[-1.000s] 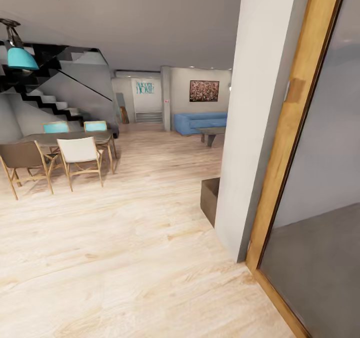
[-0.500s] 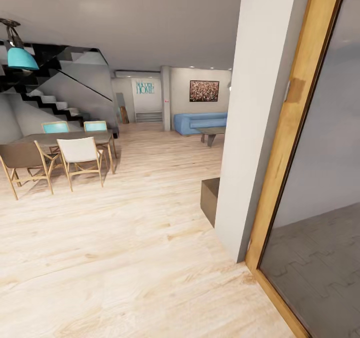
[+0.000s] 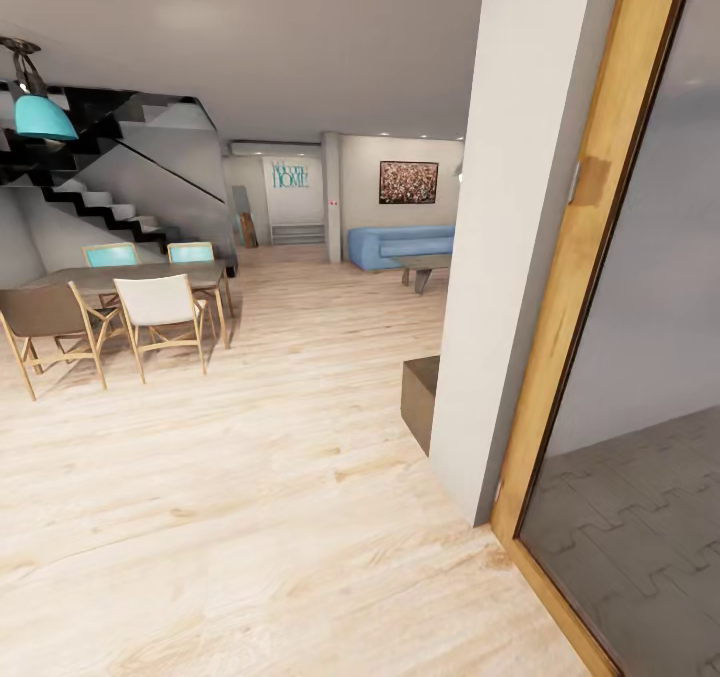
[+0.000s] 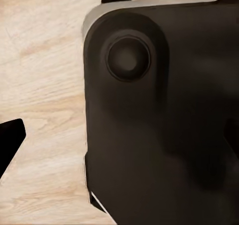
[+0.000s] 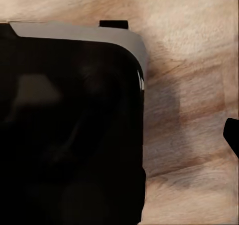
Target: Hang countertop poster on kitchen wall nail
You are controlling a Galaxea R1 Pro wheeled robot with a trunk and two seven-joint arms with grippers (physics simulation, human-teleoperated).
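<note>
The robot stands on a pale wood floor [image 3: 250,517] beside a white pillar [image 3: 510,237] and a wood-framed glass door [image 3: 600,257]. Ahead, a dining table [image 3: 130,275] with chairs stands under a teal lamp [image 3: 45,117]; farther off are a blue sofa [image 3: 400,244], a speckled painting [image 3: 408,182] and a "HOME" sign [image 3: 290,177]. Each wrist camera looks down past the dark robot base [image 4: 164,125] onto floorboards; whether either gripper is open or closed cannot be told. No frame lets me place the poster or countertop.
</note>
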